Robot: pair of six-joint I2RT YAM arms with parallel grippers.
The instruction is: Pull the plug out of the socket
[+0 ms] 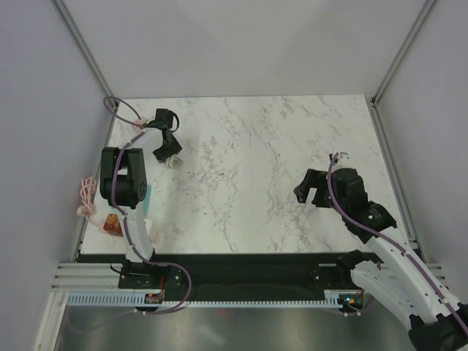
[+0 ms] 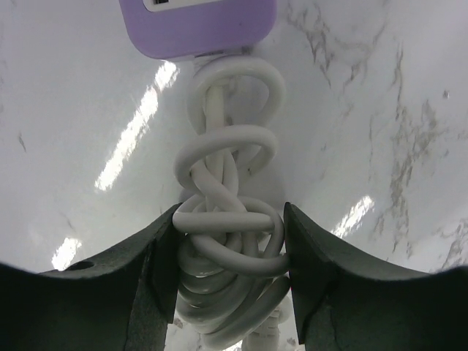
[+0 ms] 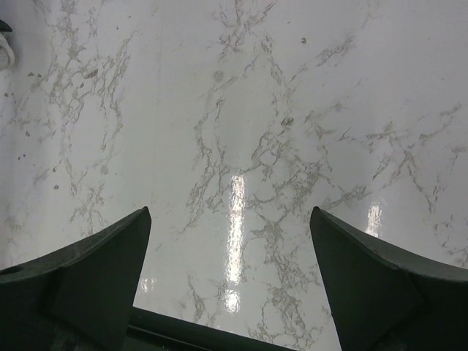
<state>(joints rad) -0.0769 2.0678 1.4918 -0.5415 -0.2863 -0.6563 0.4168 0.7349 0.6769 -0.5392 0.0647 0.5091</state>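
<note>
The socket is a lilac-purple strip; only its end shows at the top of the left wrist view. Its coiled white cord runs from that end down between my left fingers. My left gripper is closed on the coil, with both fingers touching it. In the top view the left gripper is at the table's left, with a bit of cord below it. My arm hides most of the strip there. A small tan-orange block, likely the plug, lies by the left near edge. My right gripper is open and empty, over bare marble.
A pink cable hangs over the table's left edge next to the tan block. Metal frame posts and white walls close in the left, right and back sides. A black strip runs along the near edge between the arm bases.
</note>
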